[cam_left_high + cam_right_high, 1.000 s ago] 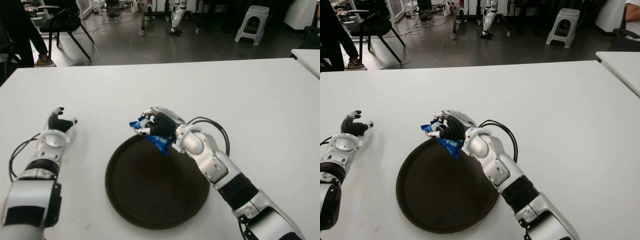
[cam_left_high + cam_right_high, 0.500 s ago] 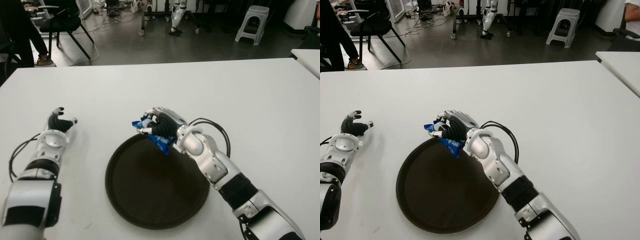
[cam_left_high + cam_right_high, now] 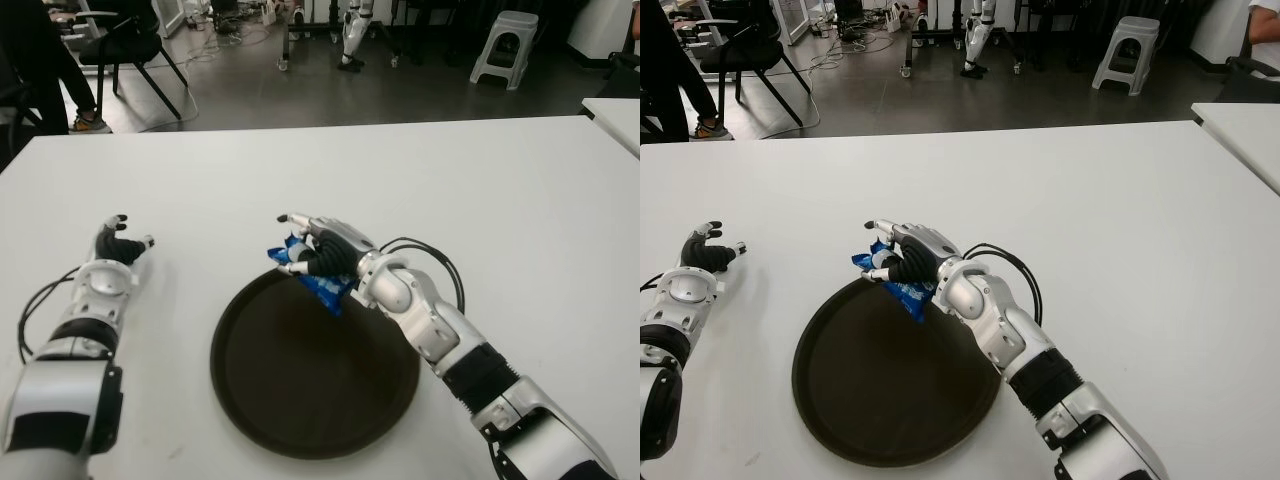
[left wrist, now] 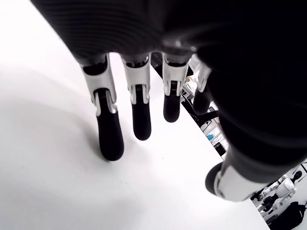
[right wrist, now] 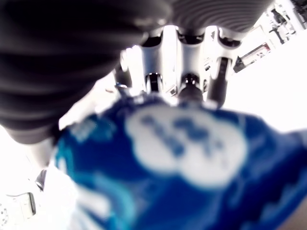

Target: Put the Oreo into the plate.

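Right hand clutching blue Oreo pack, fingers curled around upper part, index finger sticking out loose. Pack hanging over far rim of dark plate, lower end tilting inward, not yet lying inside.

Risking, if let go here: pack catching rim, tipping outward onto white table. Likely needing further reach toward plate centre.

Right wrist view filling with pack against palm; plate missing there. Left hand idling well left of plate, fingers hanging relaxed, gripping nothing.
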Available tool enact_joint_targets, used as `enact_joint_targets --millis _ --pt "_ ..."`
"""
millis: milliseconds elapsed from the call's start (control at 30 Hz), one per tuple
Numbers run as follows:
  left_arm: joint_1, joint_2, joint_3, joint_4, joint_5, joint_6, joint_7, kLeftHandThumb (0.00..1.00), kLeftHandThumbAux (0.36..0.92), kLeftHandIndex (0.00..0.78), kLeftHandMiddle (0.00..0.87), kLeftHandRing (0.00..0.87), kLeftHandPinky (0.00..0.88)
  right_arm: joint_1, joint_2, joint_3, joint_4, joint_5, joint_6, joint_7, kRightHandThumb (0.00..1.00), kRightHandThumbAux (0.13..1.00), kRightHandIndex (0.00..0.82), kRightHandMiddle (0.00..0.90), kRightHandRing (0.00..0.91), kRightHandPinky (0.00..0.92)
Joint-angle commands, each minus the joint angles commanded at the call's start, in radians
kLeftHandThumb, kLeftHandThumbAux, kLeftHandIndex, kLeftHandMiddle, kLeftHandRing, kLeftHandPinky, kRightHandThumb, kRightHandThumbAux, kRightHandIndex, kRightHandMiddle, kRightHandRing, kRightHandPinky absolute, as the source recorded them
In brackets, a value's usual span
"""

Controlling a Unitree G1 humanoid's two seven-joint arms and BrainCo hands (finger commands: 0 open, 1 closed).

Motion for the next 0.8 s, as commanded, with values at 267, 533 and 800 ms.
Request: enact_joint_targets --millis 267,533,800 --pt "0.002 0.0 -0.01 -0.001 0.011 0.004 0.003 0.253 0.72 0.044 0.14 0.182 0.203 0.007 0.006 -0.018 0.001 0.034 -0.001 0.039 0.153 0.696 0.0 0.073 0.12 0.213" --pt "0.004 0.0 -0.014 -0.002 0.012 -0.002 0.001 0.259 0.724 0.04 0.145 0.193 0.226 0.011 0.008 -0.03 -0.001 0.048 -0.005 0.056 0.19 0.713 0.0 0.091 0.141 0.24" --pt "0.006 -0.001 -0.013 -0.005 0.009 -0.012 0.004 0.251 0.723 0.027 0.128 0.172 0.189 0.014 0.004 -0.031 -0.009 0.049 -0.001 0.068 0.194 0.722 0.0 0.088 0.15 0.26"
